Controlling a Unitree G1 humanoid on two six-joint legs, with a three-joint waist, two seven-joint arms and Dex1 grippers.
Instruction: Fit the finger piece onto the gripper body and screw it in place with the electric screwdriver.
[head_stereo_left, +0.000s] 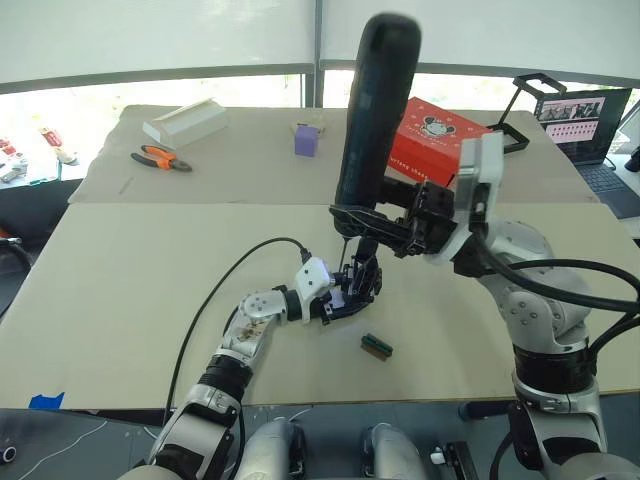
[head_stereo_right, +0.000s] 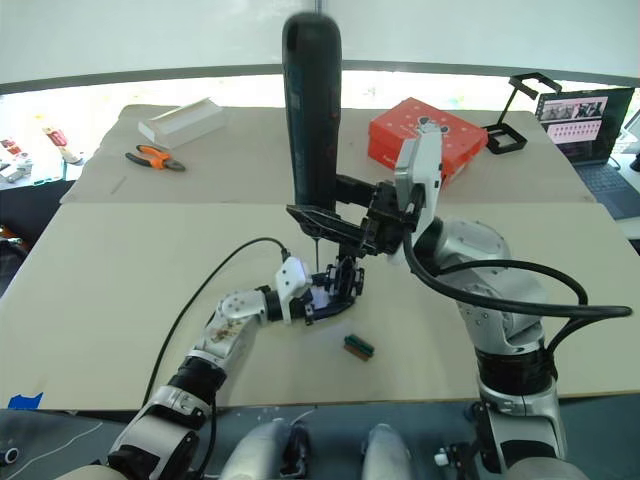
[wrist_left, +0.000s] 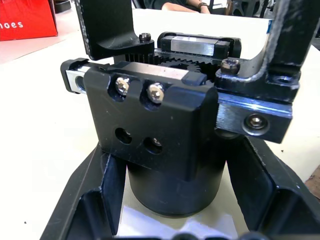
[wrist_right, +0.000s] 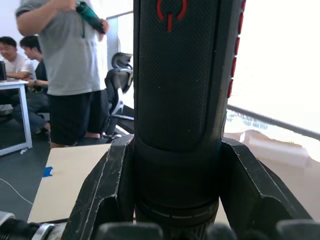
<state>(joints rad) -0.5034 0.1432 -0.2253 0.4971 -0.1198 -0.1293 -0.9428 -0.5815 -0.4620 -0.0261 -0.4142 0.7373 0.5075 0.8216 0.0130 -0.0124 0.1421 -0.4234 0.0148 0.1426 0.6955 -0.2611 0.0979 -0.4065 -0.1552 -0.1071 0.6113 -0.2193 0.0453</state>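
Far left on the table (head_stereo_left: 120, 300): orange-handled pliers (head_stereo_left: 160, 158), a white box (head_stereo_left: 185, 122) just beyond them. A small purple block (head_stereo_left: 306, 139) sits further right along the far part.

Left gripper (head_stereo_left: 345, 300) is at table centre, low, fingers closed around the gripper body (head_stereo_left: 358, 285) at its rounded base; the left wrist view shows a finger on each side of the cylinder. The body stands on the table with its bracket side up. Left wrist view: two silver screws (wrist_left: 139, 89) seated in the upper row of the front block, two empty holes (wrist_left: 137, 140) below them, a gear rack across the top.

The finger piece: can't tell it apart from the body's own black parts.

Right gripper (head_stereo_right: 330, 222) is directly above the body, fingers clamped on the electric screwdriver (head_stereo_right: 312, 110) near its lower end. The tool is close to upright, rounded end up, thin bit (head_stereo_right: 314, 250) pointing down at the top of the body; can't tell if the bit is touching a screw.

Near-right of the body, apart from it: a small green-and-brown block (head_stereo_left: 376, 346) lying on the table. Far right: a red box (head_stereo_left: 432, 140), a black stand (head_stereo_left: 525, 110) and a laptop (head_stereo_left: 590, 125).

Right wrist view: people (wrist_right: 70, 65) in the background, one standing, others seated.
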